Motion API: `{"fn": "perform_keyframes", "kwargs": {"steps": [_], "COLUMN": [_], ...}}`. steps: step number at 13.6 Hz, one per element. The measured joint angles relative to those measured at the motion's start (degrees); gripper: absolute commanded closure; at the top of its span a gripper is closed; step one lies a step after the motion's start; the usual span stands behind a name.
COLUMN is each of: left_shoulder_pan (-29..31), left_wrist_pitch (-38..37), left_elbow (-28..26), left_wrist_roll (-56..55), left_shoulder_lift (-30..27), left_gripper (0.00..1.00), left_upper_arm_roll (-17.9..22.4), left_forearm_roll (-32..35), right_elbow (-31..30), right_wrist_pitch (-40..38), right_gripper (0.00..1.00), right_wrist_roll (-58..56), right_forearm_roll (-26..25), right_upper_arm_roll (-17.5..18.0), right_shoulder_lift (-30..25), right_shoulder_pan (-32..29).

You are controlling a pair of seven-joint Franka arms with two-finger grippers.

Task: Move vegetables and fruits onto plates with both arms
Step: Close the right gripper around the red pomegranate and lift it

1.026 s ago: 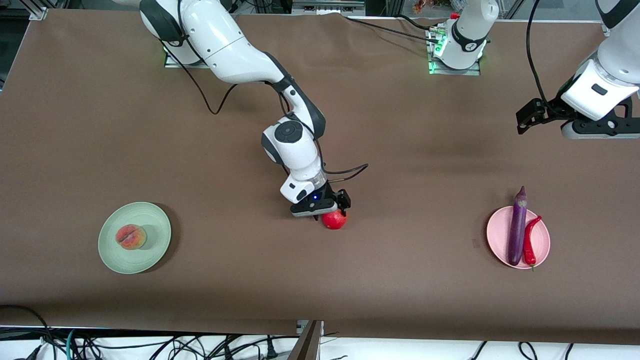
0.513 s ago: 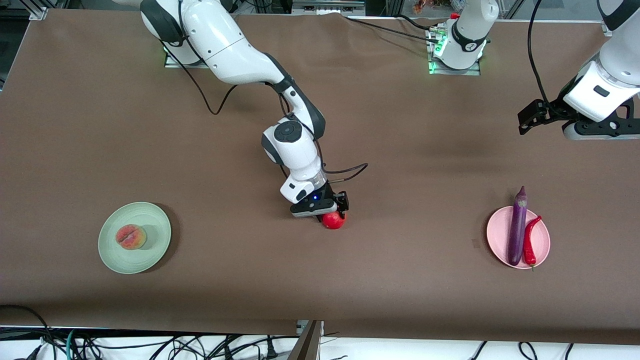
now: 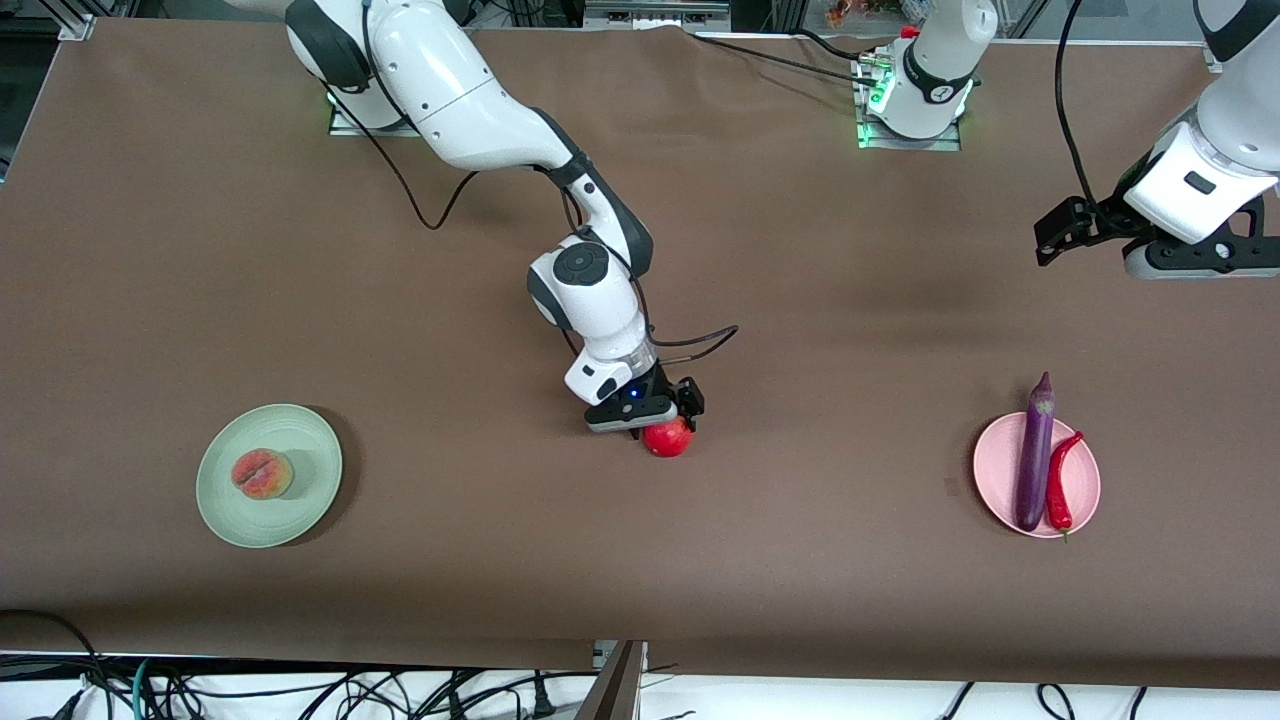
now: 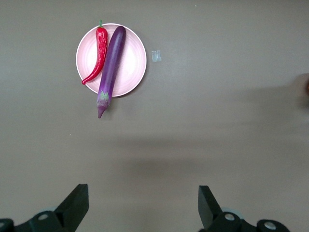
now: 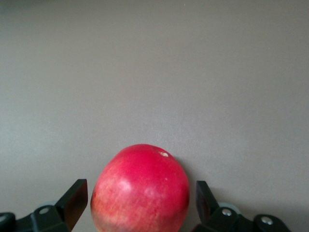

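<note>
Looking down from the front camera, we see a brown bench (image 3: 640, 560) with the right arm (image 3: 480, 110) reaching from its base toward the middle. Its right pincer (image 3: 660, 425) is low at the pomegranate (image 3: 668, 438), which sits on the bare bench between the two plates. Toward the right arm's end of the bench lies the green plate (image 3: 300, 500), and the peach (image 3: 262, 473) rests on it. Toward the left arm's end lies the pink plate (image 3: 1000, 480). The eggplant (image 3: 1035, 455) lies along it, with its stem end jutting over the rim on the side farther from the front camera. The chili pepper (image 3: 1060, 490) lies just beside the eggplant on the same plate. We see the left arm (image 3: 1215, 150) waiting, raised, with the left pincer (image 3: 1065, 230) over bare bench, well apart from the pink plate.

Turning to the left wrist view, we see the left pincer (image 4: 144, 205) with its fingers (image 4: 77, 205) spread wide apart and nothing between them. Below it is bare bench (image 4: 217, 121), and farther off the pink plate (image 4: 137, 50) carrying the eggplant (image 4: 110, 63) and the chili pepper (image 4: 96, 53) side by side. A small pale scrap (image 4: 155, 56) lies on the bench just beside that plate.

Taking the right wrist view last, we see the right pincer (image 5: 142, 203) with its fingers (image 5: 75, 200) standing apart on either side of the pomegranate (image 5: 141, 191). A narrow gap shows at each finger, so the fruit is flanked and not clamped. The pomegranate rests on the bench (image 5: 154, 72).
</note>
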Motion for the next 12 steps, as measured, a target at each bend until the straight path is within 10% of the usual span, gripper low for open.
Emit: {"fn": "perform_keyframes", "kwargs": {"steps": [7,12], "left_shoulder_pan": [0.00,0.00], "left_wrist_pitch": [-0.03,-0.03], "left_elbow": [0.00,0.00], "left_wrist_roll": [0.00,0.00], "left_shoulder_lift": [0.00,0.05], "left_gripper": [0.00,0.00], "left_upper_arm_roll": [0.00,0.00], "left_forearm_roll": [0.00,0.00], "right_elbow": [0.14,1.47], "right_wrist_pitch": [0.17,-3.49], "right_gripper": [0.54,0.54], "right_wrist_roll": [0.05,0.03], "right_forearm_roll": [0.00,0.00], "right_upper_arm_roll": [0.00,-0.62], "right_shoulder_lift": [0.07,-0.29], "right_shoulder_pan": [0.05,-0.04]}}
